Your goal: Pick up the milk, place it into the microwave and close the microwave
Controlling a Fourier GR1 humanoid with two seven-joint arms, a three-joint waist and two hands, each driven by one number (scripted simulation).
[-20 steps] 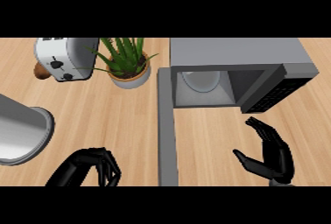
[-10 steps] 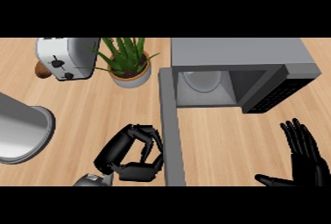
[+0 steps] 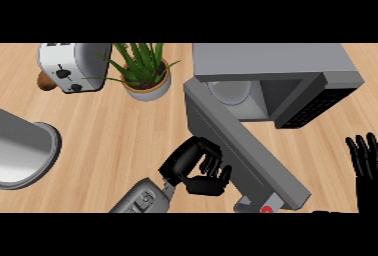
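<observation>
On the wooden worktop sits a grey microwave at the top right. Its door is swung partway, running down and to the right from the box, and the inside can be seen with a round white plate in it. No milk can be seen anywhere, so it is not possible to tell where it is. The left hand is low in the middle, right against the outer side of the door, with its fingers curled in and nothing seen in them. The right hand is at the right edge, resting with its fingers straight and pointing up. A green plant in a pot stands just left of the microwave. A white toaster is at the top left, near the plant. A big grey round pot pokes in from the left edge.
</observation>
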